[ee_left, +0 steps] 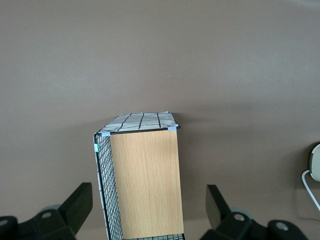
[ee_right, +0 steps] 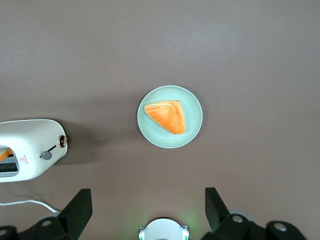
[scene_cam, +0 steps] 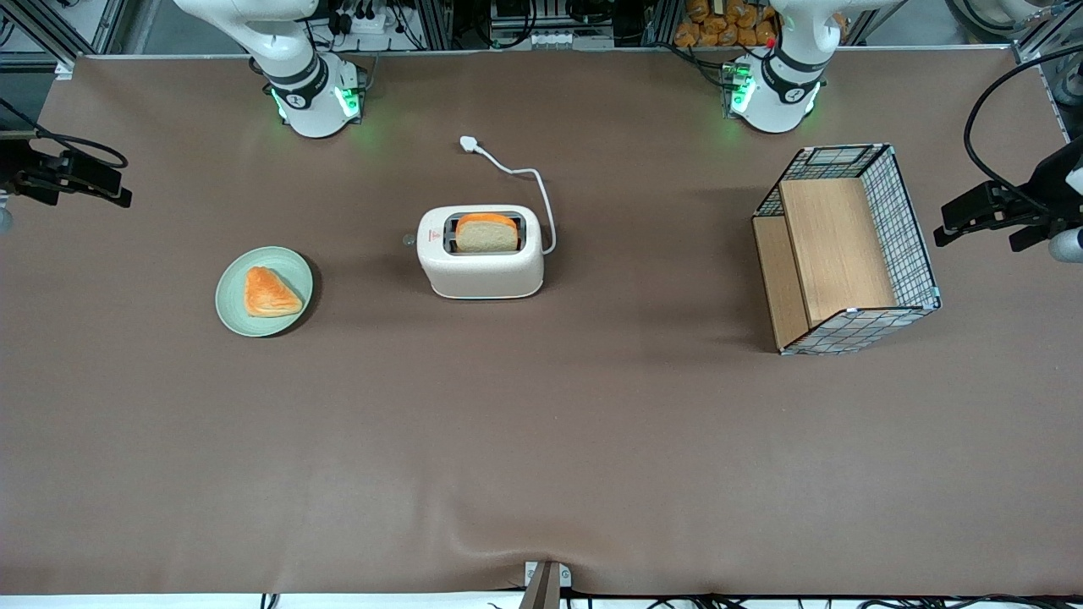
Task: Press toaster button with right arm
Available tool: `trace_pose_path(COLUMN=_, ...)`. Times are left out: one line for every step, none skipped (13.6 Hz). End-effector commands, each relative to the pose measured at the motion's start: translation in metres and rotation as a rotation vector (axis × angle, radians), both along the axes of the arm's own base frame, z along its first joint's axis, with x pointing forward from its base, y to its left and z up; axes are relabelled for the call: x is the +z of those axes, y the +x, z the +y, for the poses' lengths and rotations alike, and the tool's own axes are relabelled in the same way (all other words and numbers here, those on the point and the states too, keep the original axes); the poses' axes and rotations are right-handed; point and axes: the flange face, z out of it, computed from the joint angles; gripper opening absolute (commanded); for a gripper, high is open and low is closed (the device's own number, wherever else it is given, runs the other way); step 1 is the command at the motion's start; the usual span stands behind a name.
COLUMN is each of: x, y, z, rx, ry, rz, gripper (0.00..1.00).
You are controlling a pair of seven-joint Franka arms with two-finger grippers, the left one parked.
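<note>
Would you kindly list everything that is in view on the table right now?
toaster: one, cream-white, mid-table
toaster button: one, pale grey, on the toaster's narrow end facing the plate
bread slice: one, tan with orange crust, in a toaster slot
power cord: one, white, unplugged, trailing from the toaster
plate: one, pale green, toward the working arm's end
pastry: one, orange, on the plate
wire basket: one, black mesh with wooden panels, toward the parked arm's end
gripper: one, black, open, raised above the table near the plate
</note>
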Motion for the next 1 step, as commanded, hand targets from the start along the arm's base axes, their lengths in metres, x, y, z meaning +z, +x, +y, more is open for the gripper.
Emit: trace_pose_path(x=0.0081, y=-0.0037, z=0.0024, rx=-0.01, ry=-0.002, rz=-0.012, gripper=1.0)
